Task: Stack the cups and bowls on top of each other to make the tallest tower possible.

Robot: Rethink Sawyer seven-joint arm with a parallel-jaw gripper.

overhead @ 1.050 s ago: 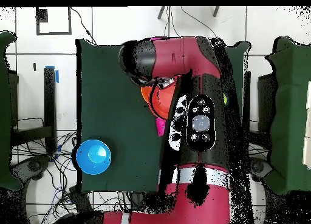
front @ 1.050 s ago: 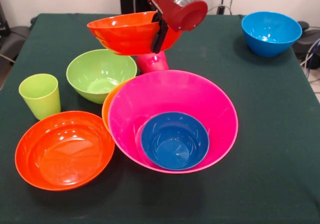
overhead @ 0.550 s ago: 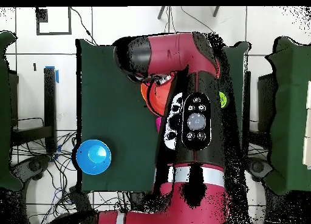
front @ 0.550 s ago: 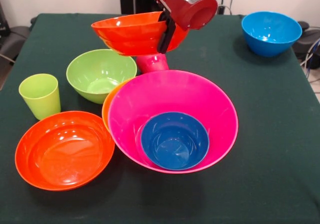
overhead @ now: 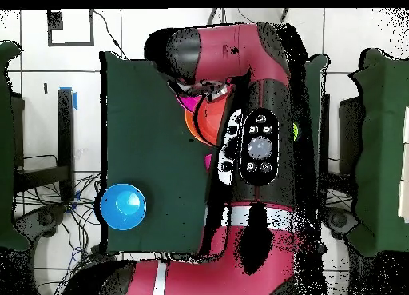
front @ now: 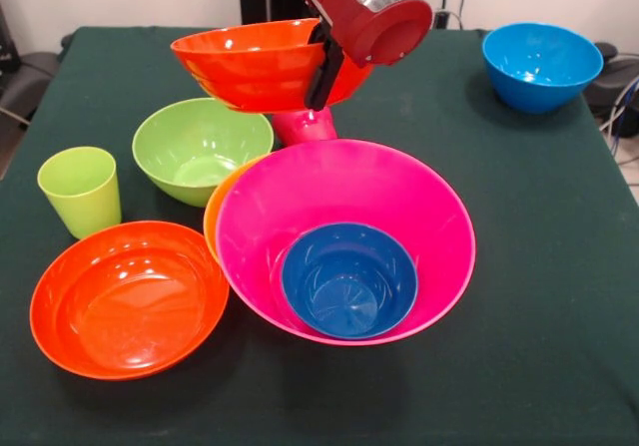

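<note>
Front view: your gripper (front: 321,59) is clamped on the rim of a red-orange bowl (front: 250,64), one black finger (front: 319,72) lying down the outside of the bowl's right wall. The bowl hangs clear of the table (front: 539,266), at the far middle. Its mouth faces up and tips slightly toward the camera, so that you see a strip of the inner wall; its wide axis runs left to right.

Directly below the held bowl, a red-pink cup (front: 306,125) shows only in part. Whether it stands upright or inverted cannot be told.

In the near middle sits the big pink bowl (front: 399,207), mouth up and leaning toward the camera. The small dark blue bowl (front: 348,279) rests inside it against the near wall, mouth up. An orange rim (front: 218,210) shows at the pink bowl's left edge, partly hidden behind it.

To the left stand the green bowl (front: 200,147), the lime green cup (front: 81,190) with its wide mouth up, and a second shallow red-orange bowl (front: 129,297) at the near left, each upright on the cloth. The light blue bowl (front: 541,65) stands well apart at the far right corner.

Overhead view: the arm (overhead: 256,148) covers most of the bowls; you see the light blue bowl and a slice of the held bowl.
</note>
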